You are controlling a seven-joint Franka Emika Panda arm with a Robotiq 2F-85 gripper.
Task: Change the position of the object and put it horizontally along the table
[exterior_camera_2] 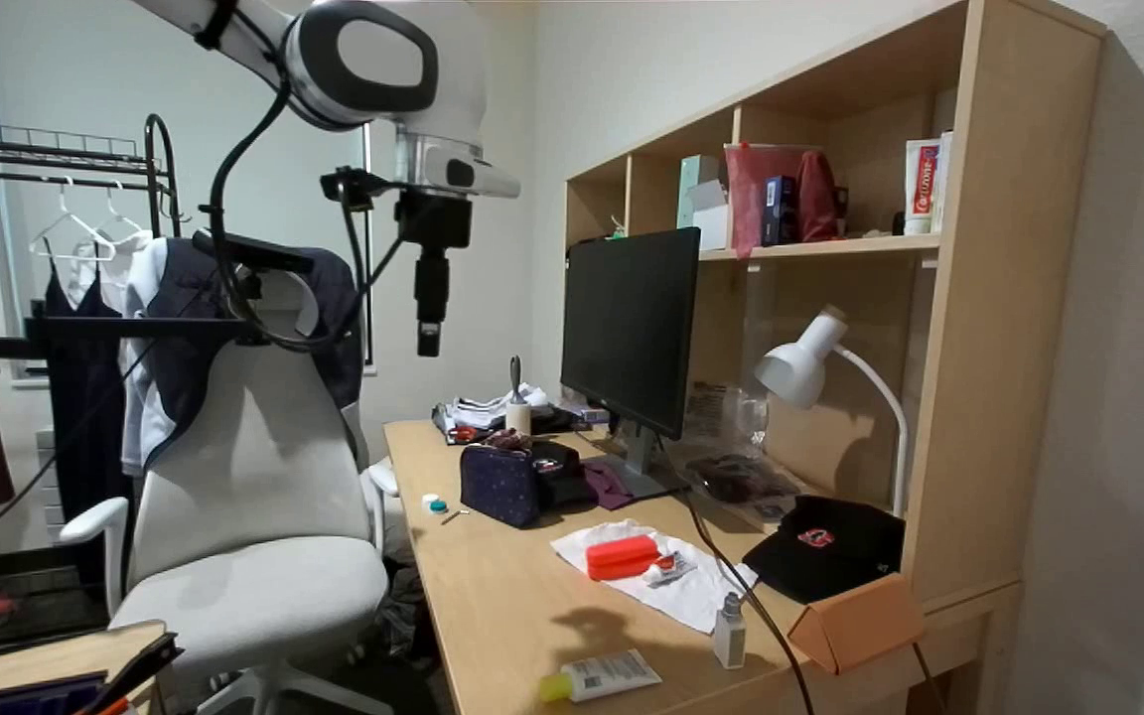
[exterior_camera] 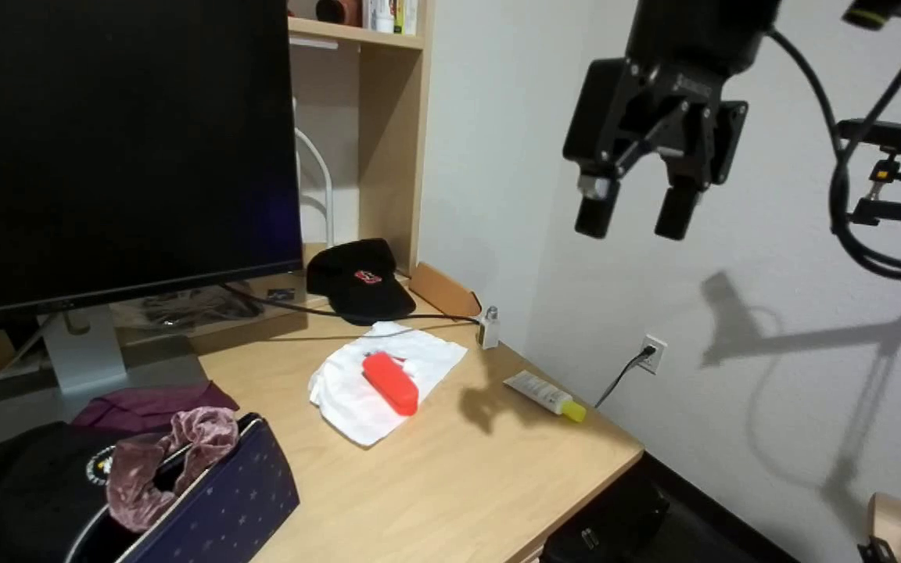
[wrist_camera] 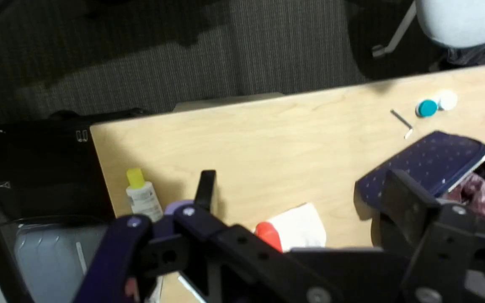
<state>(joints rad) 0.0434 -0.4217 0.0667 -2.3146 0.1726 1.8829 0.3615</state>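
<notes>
Room with pale walls (exterior_camera: 489,141); smooth, straight-edged light tan counter (exterior_camera: 435,485) under a white cloth (exterior_camera: 347,397). Which item the task means cannot be determined. A red case (exterior_camera: 390,383), elongated with rounded ends, lies flat on the cloth. A white tube (exterior_camera: 535,391) with a yellow cap (exterior_camera: 573,411) lies near the cloth, apart from it. The arm (exterior_camera_2: 448,84) is bent, the tool (exterior_camera: 633,224) pointing down well above the cloth's level, its jaws wide apart, released.

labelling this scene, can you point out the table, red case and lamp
Table (wrist_camera: 251,143): wrist view, on its bare top.
Red case (exterior_camera_2: 623,558): in an exterior view, on its middle.
Lamp (exterior_camera_2: 792,371): in an exterior view, on its shade.
</notes>
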